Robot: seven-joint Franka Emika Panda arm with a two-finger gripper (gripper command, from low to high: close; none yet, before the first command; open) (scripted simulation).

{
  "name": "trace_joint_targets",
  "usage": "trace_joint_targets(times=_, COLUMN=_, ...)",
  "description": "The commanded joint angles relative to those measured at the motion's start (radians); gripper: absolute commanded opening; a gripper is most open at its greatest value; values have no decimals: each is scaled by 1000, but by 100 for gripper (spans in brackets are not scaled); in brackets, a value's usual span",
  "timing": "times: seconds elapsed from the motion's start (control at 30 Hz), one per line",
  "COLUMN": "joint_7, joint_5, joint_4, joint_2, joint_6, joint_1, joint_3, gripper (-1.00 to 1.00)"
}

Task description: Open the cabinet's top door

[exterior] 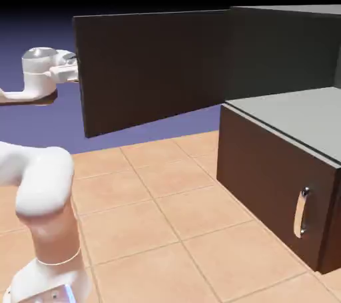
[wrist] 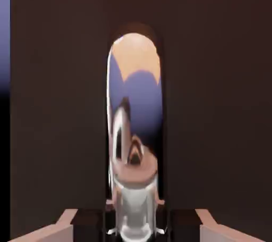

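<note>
The dark brown-grey cabinet stands at the exterior view's right. Its top door is swung far out, a tall flat panel reaching to the left. My gripper meets the door's free left edge, and the panel hides its fingertips. In the hand view the door's long curved silver handle runs upright through the middle against the dark door. The gripper's fingers stand apart on either side of the handle's lower end, in plain view.
The cabinet's shorter lower panel carries a small silver handle and stays closed. The white arm rises at the lower left over the tiled orange floor.
</note>
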Motion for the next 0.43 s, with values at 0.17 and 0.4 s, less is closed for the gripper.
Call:
trace_joint_targets(times=0.17, joint_7=-43, joint_5=42, joint_4=217, joint_2=-26, joint_6=-137, joint_1=-188, joint_3=99, gripper=-100)
trace_joint_targets(times=0.4, joint_7=-109, joint_5=68, joint_4=471, joint_2=-74, joint_6=-289, joint_1=-392, joint_3=176, gripper=-100)
